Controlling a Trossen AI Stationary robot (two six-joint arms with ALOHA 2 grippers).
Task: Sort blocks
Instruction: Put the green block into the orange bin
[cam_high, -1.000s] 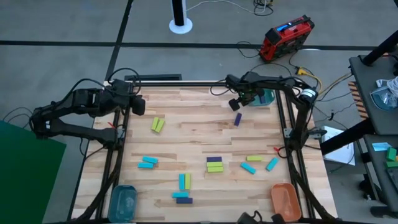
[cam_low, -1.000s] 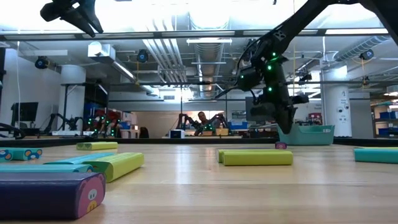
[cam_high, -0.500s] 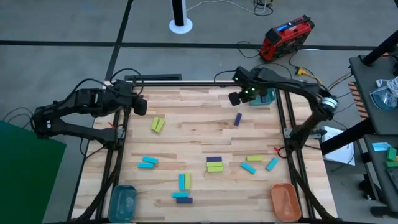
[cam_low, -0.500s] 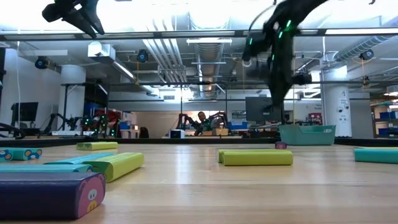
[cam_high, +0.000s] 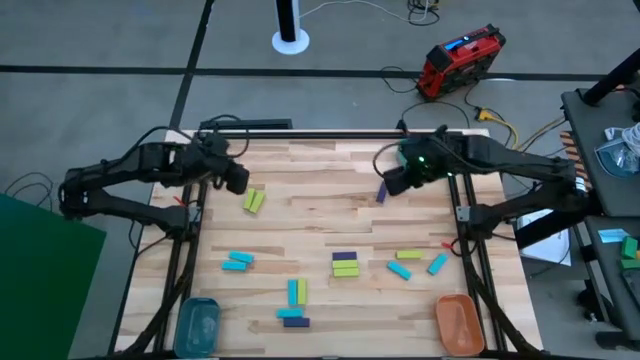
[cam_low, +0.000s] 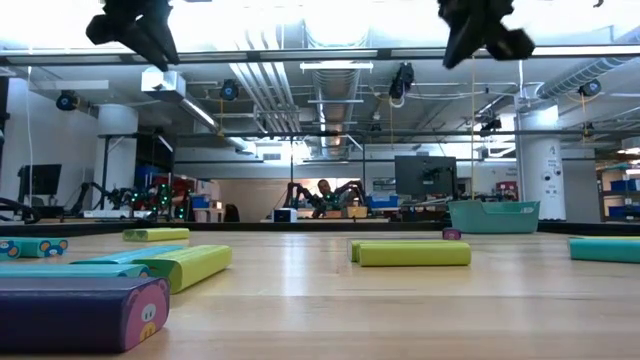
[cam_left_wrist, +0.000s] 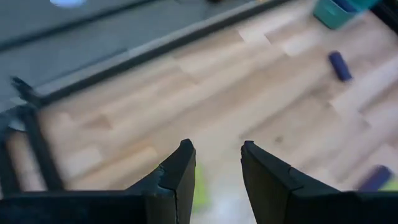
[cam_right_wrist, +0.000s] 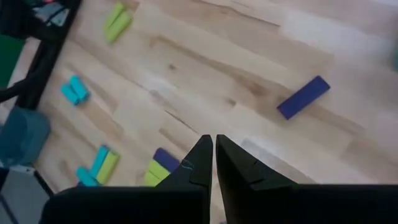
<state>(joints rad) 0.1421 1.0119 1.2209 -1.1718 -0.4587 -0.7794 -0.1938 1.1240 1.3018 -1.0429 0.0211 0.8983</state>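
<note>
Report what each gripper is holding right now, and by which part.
Nothing is held. The left gripper is open and empty above the table. The right gripper is shut on nothing, hanging near the lone purple block.

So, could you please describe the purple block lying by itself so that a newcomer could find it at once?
Start at the teal bowl in the table's far right corner. Just towards the table's middle, beside the right gripper, lies a lone purple block. Unlike the other purple blocks, it touches no other block.
</note>
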